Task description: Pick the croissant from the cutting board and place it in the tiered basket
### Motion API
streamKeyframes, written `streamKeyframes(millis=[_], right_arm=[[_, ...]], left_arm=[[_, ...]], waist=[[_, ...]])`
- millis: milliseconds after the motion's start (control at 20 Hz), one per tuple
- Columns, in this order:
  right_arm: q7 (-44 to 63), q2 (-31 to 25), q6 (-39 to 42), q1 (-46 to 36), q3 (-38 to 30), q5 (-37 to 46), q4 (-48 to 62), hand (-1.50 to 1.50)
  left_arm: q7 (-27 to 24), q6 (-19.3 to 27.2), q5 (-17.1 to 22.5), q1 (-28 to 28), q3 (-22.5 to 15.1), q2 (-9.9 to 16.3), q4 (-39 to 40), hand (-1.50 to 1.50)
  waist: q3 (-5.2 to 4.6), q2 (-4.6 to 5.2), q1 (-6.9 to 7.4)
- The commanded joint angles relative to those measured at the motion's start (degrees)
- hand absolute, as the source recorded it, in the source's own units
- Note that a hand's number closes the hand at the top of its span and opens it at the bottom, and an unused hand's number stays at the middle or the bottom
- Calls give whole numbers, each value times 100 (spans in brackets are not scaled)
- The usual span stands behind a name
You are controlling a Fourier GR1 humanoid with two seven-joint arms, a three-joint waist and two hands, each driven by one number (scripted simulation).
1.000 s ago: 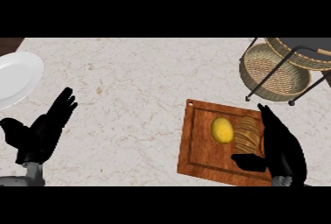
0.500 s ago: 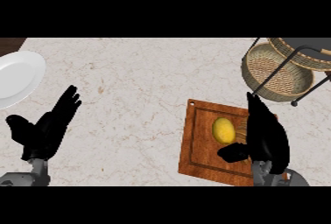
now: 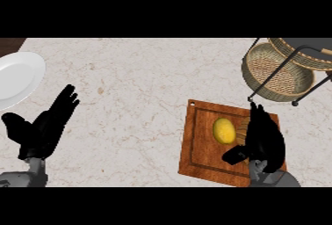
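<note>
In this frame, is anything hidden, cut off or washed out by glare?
Head view: the right hand covers most of the croissant on the cutting board; the lemon shows fully. The plate and tiered basket are cropped at the edges. Lighting is even, with no glare.

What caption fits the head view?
Right hand over croissant beside lemon on cutting board; tiered basket beyond.

- Croissant [image 3: 242, 132]: brown, lying on the wooden cutting board [image 3: 201, 149], mostly hidden.
- Tiered basket [image 3: 279, 72]: woven, black wire frame, upright beyond the board.
</note>
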Motion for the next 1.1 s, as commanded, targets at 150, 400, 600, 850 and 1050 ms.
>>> streamKeyframes(millis=[150,400,600,850,1050], right_arm=[[375,214,-146,30,-162,769,363,-150],[-51,218,-29,56,-480,898,531,-150],[-367,253,190,571,-604,440,675,150],[-486,272,634,365,-522,404,748,150],[-498,371,505,333,-238,812,974,150]], left_arm=[[353,90,-144,-215,45,-176,-182,0],[166,-232,-158,166,220,-180,-240,0],[-238,-14,-540,209,4,-482,-74,0],[483,-117,-319,73,211,-309,-534,0],[99,-352,-327,305,365,-250,-410,0]], waist=[[3,0,-9],[2,0,9],[2,3,-12],[3,-3,11],[2,-1,25]])
